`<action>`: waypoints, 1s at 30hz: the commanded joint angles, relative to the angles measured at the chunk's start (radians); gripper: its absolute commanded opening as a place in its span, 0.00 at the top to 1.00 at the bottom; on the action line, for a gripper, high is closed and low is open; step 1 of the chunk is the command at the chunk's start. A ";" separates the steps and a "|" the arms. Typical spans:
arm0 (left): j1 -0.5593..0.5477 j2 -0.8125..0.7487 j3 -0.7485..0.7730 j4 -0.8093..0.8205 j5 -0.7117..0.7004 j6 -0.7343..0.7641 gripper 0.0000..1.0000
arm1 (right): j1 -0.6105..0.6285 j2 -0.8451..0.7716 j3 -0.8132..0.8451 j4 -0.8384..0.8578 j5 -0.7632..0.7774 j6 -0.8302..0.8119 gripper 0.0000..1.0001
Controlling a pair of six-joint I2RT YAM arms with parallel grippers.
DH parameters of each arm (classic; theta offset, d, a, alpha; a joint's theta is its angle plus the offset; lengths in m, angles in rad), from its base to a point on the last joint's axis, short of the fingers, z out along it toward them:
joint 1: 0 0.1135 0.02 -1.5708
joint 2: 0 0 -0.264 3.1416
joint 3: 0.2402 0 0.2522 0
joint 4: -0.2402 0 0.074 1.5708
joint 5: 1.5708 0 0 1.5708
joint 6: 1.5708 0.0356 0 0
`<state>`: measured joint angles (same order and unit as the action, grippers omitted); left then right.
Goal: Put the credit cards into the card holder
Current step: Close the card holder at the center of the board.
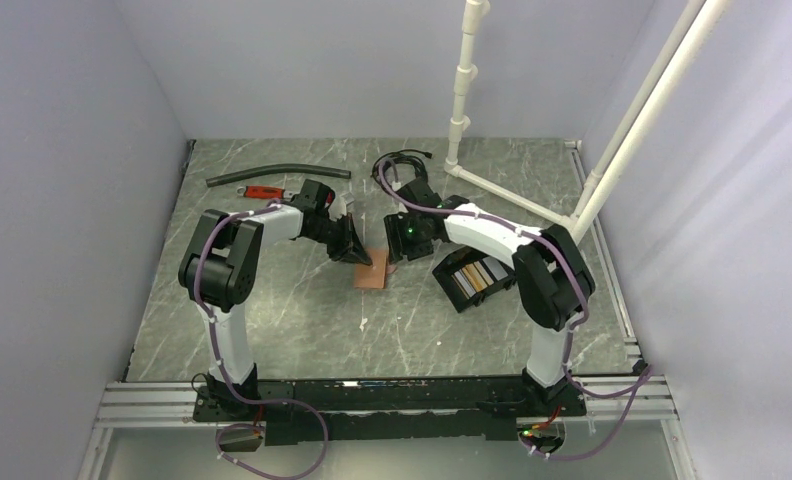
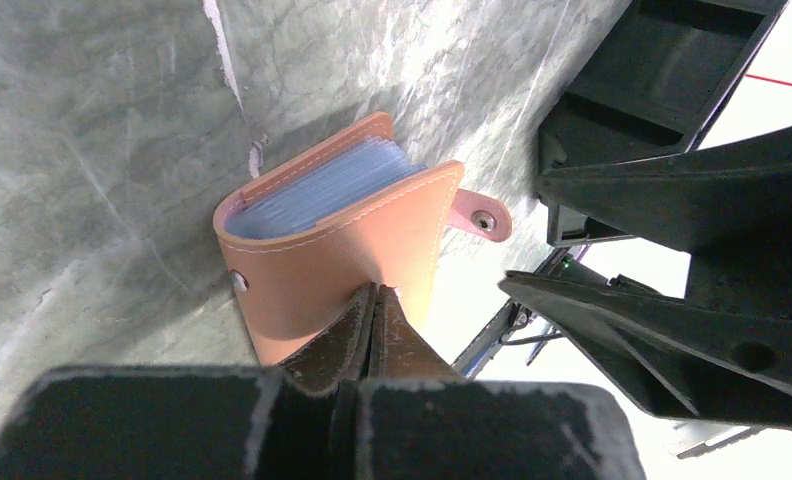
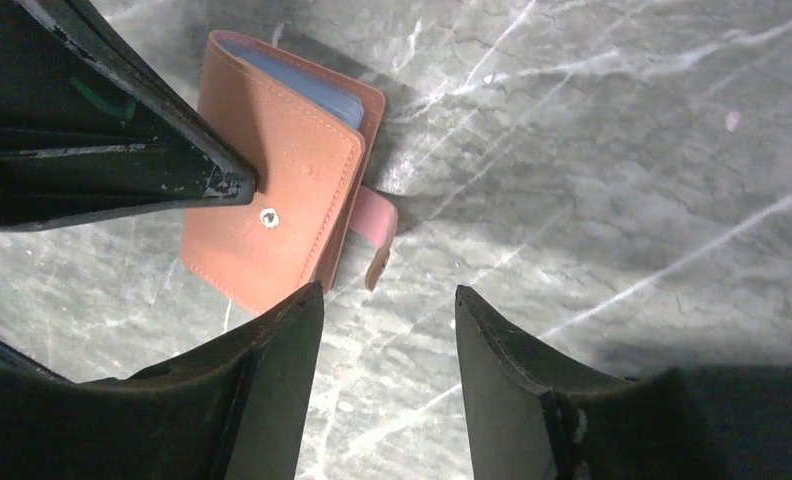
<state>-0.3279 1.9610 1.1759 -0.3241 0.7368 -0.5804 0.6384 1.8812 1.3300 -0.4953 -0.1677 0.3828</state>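
One tan wallet (image 3: 272, 190) | left gripper (image 2: 375, 298) closed, tip pressing its cover | right gripper (image 3: 387, 325) jaws apart, empty, beside it

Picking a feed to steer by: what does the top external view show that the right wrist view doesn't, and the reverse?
Only top external: the black tray holding cards, right of the tan wallet, and both arms whole. Only right wrist: the wallet's unsnapped strap up close, and the right pincer open with nothing between its fingers. Both: the wallet on the table, with the left pincer closed at its cover.
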 commanded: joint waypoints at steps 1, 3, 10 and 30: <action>0.003 0.050 -0.014 -0.072 -0.140 0.056 1.00 | 0.000 -0.044 0.050 -0.107 0.056 0.053 0.46; 0.003 0.048 -0.011 -0.071 -0.135 0.056 1.00 | 0.000 -0.040 0.052 -0.094 0.037 0.065 0.46; -0.002 0.043 -0.012 -0.065 -0.123 0.055 1.00 | 0.000 -0.017 0.068 -0.053 -0.017 0.087 0.69; -0.010 0.036 -0.006 -0.071 -0.128 0.063 1.00 | 0.000 0.016 0.067 -0.033 -0.028 0.078 0.87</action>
<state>-0.3317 1.9610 1.1786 -0.3279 0.7364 -0.5755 0.6384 1.8973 1.3605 -0.5514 -0.1925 0.4568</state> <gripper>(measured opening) 0.007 0.150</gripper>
